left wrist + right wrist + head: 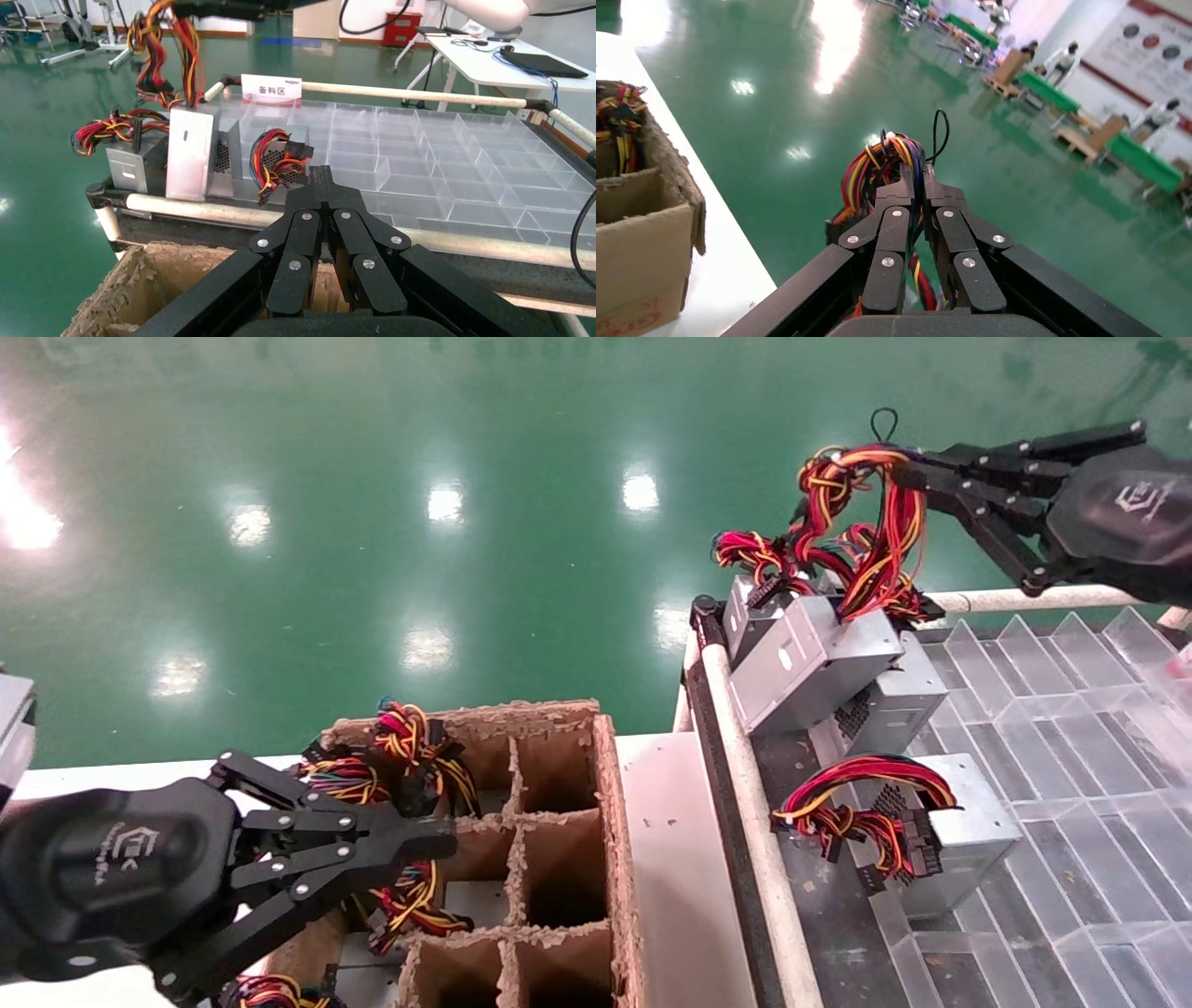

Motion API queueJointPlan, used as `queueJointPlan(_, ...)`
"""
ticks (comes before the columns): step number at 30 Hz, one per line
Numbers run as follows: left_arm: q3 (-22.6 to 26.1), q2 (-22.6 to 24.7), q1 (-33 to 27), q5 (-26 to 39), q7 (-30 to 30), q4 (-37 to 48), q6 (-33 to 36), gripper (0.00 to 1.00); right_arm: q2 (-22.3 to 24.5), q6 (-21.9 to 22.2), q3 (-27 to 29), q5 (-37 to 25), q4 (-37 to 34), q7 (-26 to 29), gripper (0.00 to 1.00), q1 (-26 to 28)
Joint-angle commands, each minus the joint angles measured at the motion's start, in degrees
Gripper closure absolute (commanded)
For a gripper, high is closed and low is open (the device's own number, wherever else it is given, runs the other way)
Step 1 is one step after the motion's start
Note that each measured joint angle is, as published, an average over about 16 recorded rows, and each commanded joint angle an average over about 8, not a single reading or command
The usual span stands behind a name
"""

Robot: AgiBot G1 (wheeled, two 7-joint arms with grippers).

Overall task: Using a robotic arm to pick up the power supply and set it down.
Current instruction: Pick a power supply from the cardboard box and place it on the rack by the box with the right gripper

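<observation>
Partly hidden: the right tool (908, 477) is clamped on the wire bundle (861, 537) of the power supply (810, 663), whose silver box hangs tilted over the far left corner of the clear-partitioned tray (1052, 710), low end by the white rail (745, 756); whether the box touches the units beneath cannot be told. In the right wrist view the fingers (895, 203) cover all but the wire loop (877, 165) and parts of the bundle. A second unit (941, 831) lies on the tray, a third (889, 705) mostly behind the lifted box. The left tool (438, 845), fingers pressed together and empty, hovers over the divided cardboard box (610, 784) on the white worktop (670, 859), masking several cells; more wired units (410, 738) fill its left cells. Open green floor (466, 477) lies beyond both edges.
</observation>
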Motion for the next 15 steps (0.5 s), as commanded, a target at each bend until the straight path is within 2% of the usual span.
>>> queueJointPlan(1, 0.0, 0.0, 0.0, 0.0, 0.0, 0.0, 0.0, 1.0, -0.78, 0.45, -0.38, -0.37, -1.42, 0.22, 1.0, 0.05)
queueJointPlan(10, 0.0, 0.0, 0.0, 0.0, 0.0, 0.0, 0.0, 1.0, -5.78, 1.03, -3.63, -5.21, -7.17, 0.19, 1.0, 4.21)
queueJointPlan(15, 0.0, 0.0, 0.0, 0.0, 0.0, 0.0, 0.0, 1.0, -5.99, 1.52, -3.54, -5.81, -8.24, -0.13, 1.0, 5.76)
